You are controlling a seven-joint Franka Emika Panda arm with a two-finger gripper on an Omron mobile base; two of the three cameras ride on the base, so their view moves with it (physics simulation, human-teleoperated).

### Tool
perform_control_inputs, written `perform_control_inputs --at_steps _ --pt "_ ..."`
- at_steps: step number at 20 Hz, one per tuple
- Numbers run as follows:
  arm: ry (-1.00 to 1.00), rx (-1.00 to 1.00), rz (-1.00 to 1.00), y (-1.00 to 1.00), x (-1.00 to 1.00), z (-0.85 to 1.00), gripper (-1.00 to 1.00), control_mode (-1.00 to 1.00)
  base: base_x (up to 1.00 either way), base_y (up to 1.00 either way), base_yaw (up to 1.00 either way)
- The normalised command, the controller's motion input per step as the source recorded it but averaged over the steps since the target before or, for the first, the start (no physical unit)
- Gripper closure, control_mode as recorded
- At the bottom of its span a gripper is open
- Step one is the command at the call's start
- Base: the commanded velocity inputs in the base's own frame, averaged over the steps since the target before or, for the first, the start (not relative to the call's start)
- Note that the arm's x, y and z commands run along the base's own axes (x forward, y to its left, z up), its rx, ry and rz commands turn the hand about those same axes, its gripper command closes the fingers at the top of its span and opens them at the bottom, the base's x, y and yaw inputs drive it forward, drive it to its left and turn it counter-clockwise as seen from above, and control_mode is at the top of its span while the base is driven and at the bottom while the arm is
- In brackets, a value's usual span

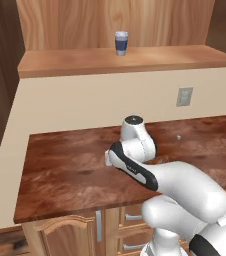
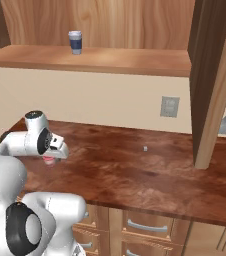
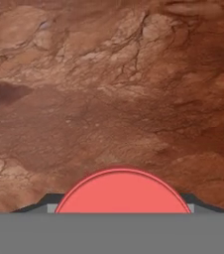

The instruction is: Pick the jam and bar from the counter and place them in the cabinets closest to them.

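Red jam (image 3: 123,192) sits between our gripper's (image 3: 123,208) fingertips (image 3: 40,204), pinched on both sides, above the stone-look counter (image 3: 109,89)

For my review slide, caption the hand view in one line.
Pincer closed around the jam, its pink-red top seen from above, over the dark stone-look counter.

blue-grey cup (image 1: 121,43) upright on shelf, wall outlet (image 1: 184,96), drawer handles (image 2: 148,226)
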Motion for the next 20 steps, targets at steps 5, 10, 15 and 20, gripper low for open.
perform_control_inputs --at_steps 5,10,15,20 --pt "0.0 0.0 -0.01 -0.04 -0.06 0.7 1.0 -1.0 0.0 0.0 0.0" --pt "-0.02 0.0 -0.01 -0.1 -0.09 0.75 1.0 -1.0 0.0 0.0 0.0" --pt "0.0 0.01 0.0 -0.13 -0.05 0.74 1.0 -1.0 0.0 0.0 0.0" --pt "0.0 0.0 0.0 0.0 0.0 0.73 1.0 -1.0 0.0 0.0 0.0"
